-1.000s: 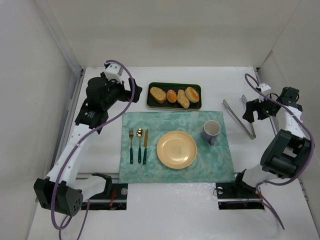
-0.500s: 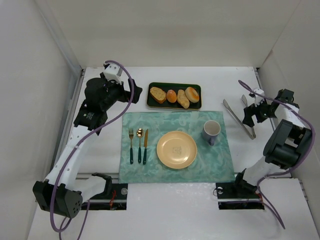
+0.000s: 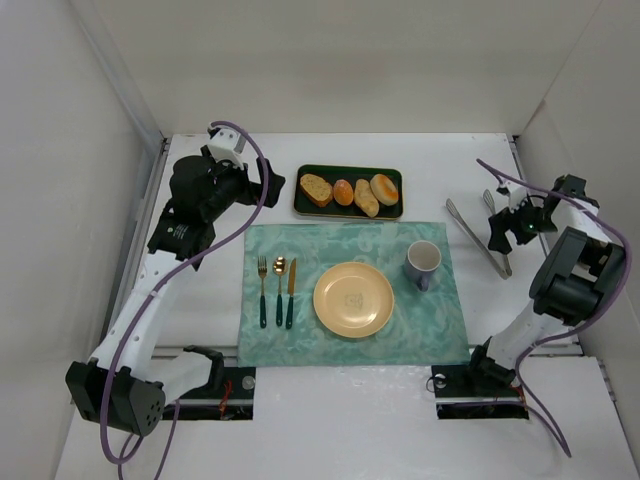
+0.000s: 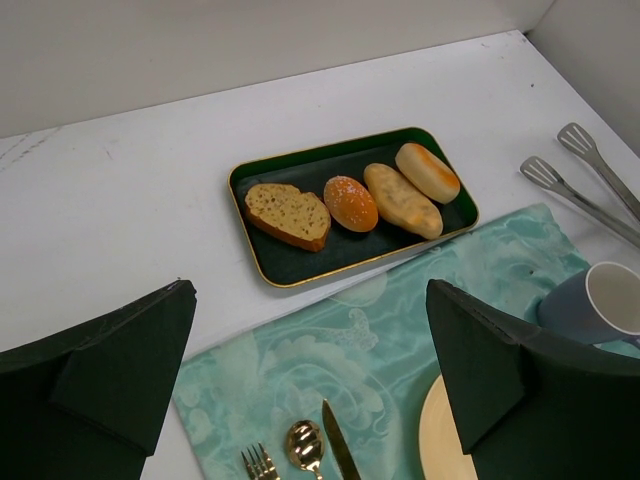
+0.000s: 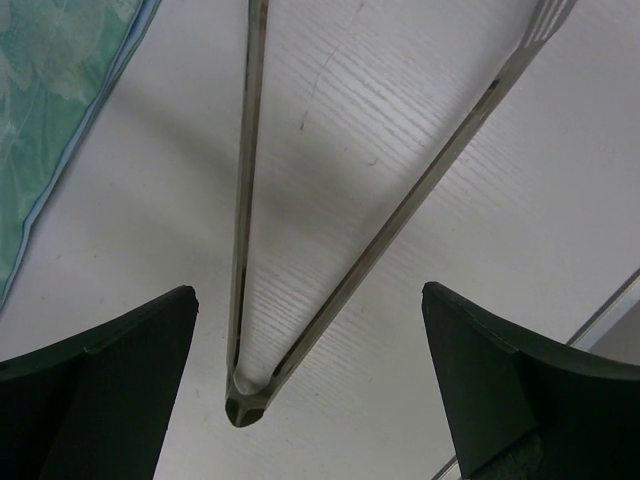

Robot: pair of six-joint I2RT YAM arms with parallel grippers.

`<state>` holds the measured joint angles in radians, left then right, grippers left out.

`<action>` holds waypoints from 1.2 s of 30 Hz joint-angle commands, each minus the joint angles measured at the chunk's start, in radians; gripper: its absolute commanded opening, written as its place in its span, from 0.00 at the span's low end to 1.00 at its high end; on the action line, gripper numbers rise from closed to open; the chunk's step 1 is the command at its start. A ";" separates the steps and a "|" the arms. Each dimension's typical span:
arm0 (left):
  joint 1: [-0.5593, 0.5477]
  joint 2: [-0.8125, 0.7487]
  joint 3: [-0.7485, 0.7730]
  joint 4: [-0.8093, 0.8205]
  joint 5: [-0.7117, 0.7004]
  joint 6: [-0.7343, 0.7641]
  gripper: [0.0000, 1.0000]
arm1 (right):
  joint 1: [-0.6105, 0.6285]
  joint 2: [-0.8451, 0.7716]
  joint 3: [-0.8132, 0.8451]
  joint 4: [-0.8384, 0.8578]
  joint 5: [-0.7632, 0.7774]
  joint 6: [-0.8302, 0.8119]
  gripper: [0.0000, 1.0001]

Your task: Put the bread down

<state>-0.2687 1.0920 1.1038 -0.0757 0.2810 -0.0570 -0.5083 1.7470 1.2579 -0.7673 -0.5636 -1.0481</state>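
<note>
The bread [image 4: 287, 214] is seen lying flat at the left end of the dark tray [image 4: 300, 262], beside a small round bun [image 4: 350, 203] and apart from both grippers; nothing is held yet. The left gripper [image 4: 308, 290] is held above the table near the tray with its jaws spread wide and nothing between them. The right gripper [image 5: 307, 300] is poised low over the metal tongs [image 5: 375, 248] lying on the bare table to the right of the placemat [image 3: 300, 250], its jaws also fully apart, with the joined end of the tongs framed between the fingers. The step in hand is judged to be the pick-up of the tongs. For this to be done well, the fingers should be lowered on either side of both metal arms, a little away from the joined end, so that the arms can be squeezed together by the closing jaws. The gripper should be kept in line with the tongs so that they are not twisted or pushed across the smooth table. Closure should be gentle, so that the tips are left open for the slice, which is presumably meant for the yellow plate [image 3: 353, 299].
</note>
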 commanded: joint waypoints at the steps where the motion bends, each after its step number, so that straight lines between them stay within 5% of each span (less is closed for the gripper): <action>1: -0.003 -0.003 0.033 0.030 0.017 -0.004 1.00 | 0.004 0.031 0.054 -0.081 -0.004 -0.050 0.99; 9: -0.003 0.006 0.033 0.030 0.017 -0.004 1.00 | 0.004 0.029 0.031 -0.098 -0.004 -0.047 0.97; 36: -0.003 0.006 0.033 0.030 0.017 -0.004 1.00 | 0.065 -0.021 -0.118 0.249 0.148 0.283 0.94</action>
<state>-0.2687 1.1065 1.1038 -0.0795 0.2813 -0.0574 -0.4450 1.7615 1.1473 -0.5747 -0.4427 -0.7940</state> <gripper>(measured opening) 0.997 0.939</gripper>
